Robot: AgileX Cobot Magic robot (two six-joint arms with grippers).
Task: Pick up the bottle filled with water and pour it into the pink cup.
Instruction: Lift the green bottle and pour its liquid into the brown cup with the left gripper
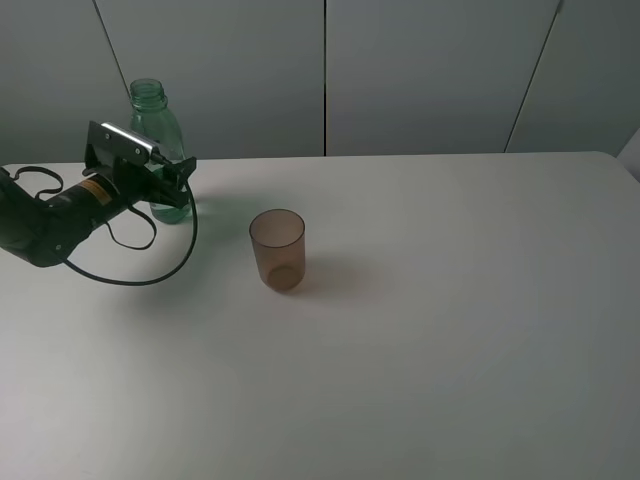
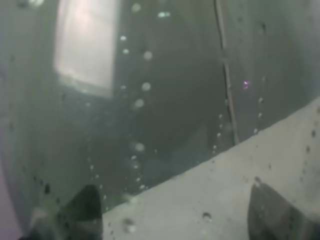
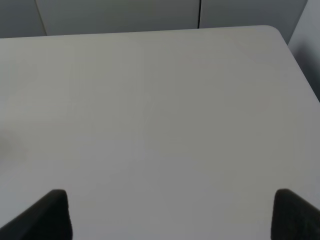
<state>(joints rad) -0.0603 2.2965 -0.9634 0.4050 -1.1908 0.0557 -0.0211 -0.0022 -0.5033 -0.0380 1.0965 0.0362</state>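
Note:
The green transparent bottle (image 1: 153, 118) stands upright at the back left of the white table (image 1: 450, 320), without a cap. My left gripper (image 1: 172, 186) reaches in from the left and is shut on the bottle's lower body. In the left wrist view the wet bottle wall (image 2: 150, 115) fills the picture, and a dark fingertip (image 2: 82, 210) shows on each side of it. The pink cup (image 1: 277, 249) stands upright and empty to the right of the bottle, nearer the front and apart from it. My right gripper (image 3: 172, 215) hangs open over bare table and does not show in the high view.
A black cable (image 1: 135, 278) loops under the left arm onto the table. Grey wall panels (image 1: 420, 70) rise behind the table's back edge. The table's right back corner (image 3: 277, 31) shows in the right wrist view.

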